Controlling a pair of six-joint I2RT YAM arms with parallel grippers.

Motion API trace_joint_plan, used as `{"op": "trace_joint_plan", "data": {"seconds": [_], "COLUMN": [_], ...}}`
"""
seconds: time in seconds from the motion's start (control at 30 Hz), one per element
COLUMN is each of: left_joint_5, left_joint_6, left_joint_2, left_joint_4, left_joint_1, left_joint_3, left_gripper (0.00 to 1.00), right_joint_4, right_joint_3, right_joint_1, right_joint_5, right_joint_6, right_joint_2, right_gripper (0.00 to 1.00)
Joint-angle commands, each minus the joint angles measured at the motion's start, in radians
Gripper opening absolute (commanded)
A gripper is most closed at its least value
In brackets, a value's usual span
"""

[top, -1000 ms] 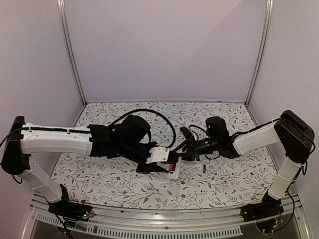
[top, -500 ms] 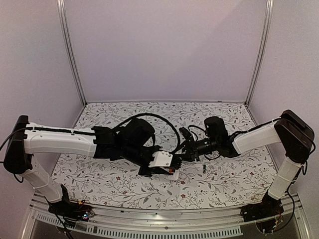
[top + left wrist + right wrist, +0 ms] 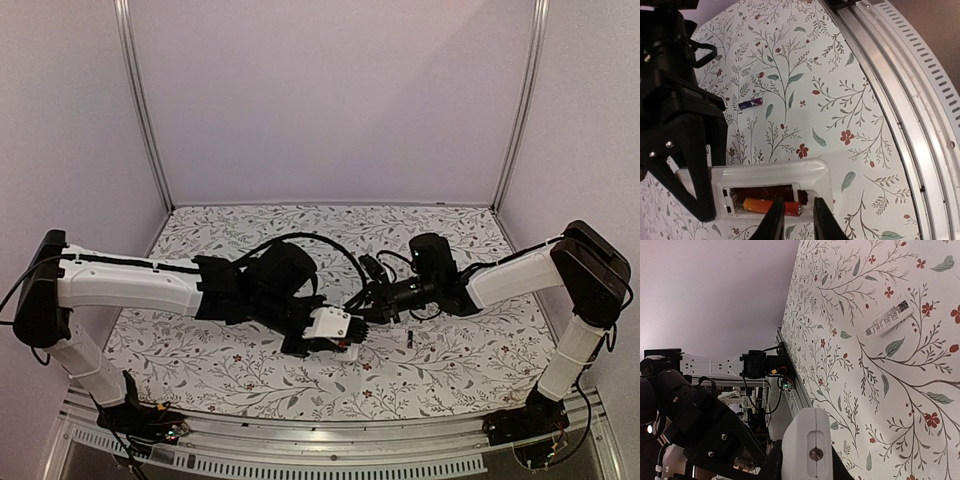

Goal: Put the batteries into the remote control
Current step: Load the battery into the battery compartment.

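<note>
Moved right, narrow-parted left hand point(image 3: 797, 220) meets white remote control point(image 3: 790, 170), orange-red battery point(image 3: 771, 206) in its open bay, right hand point(image 3: 805, 465) clamping it.

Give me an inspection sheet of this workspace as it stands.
Surface: floral cloth, lying flat.
Job's things: remote control with its back open and an orange battery lying in the compartment; dark blue battery loose on the cloth, apart from the remote.
Clutter: barcoded cylinder on the cloth; it is a white tube, not that loose battery.
Grippers: right gripper clamps the remote's end; left gripper is at the compartment, fingers slightly parted.
Cables: black cables loop over the wrists.
Surroundings: aluminium rail at the near edge; pale walls.
</note>
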Motion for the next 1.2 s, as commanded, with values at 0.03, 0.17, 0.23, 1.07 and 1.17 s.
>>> {"op": "trace_joint_plan", "data": {"seconds": [0.03, 0.17, 0.23, 1.07, 1.17], "left_joint_5": [-0.016, -0.037, -0.042, -0.092, -0.088], "left_joint_6": [0.004, 0.0, 0.0, -0.017, -0.021], "left_joint_2": [0.024, 0.03, 0.03, 0.057, 0.065], "left_joint_4": [0.003, 0.007, 0.011, 0.036, 0.038], "left_joint_1": [-0.014, -0.014, -0.013, 0.022, 0.03], "left_joint_3": [0.027, 0.026, 0.023, 0.006, 0.005], "left_gripper": [0.21, 0.19, 0.18, 0.12, 0.12], "right_joint_4": [-0.008, -0.007, -0.006, 0.016, 0.024], "right_joint_3": [0.025, 0.026, 0.026, 0.036, 0.032], "right_joint_1": [0.011, 0.012, 0.013, 0.042, 0.042], "right_joint_5": [-0.008, -0.011, -0.014, -0.059, -0.059], "right_joint_6": [-0.01, -0.013, -0.014, -0.03, -0.027], "right_joint_2": [-0.006, -0.007, -0.007, -0.049, -0.057], "right_gripper": [0.0, 0.0, 0.0, 0.0, 0.0]}}
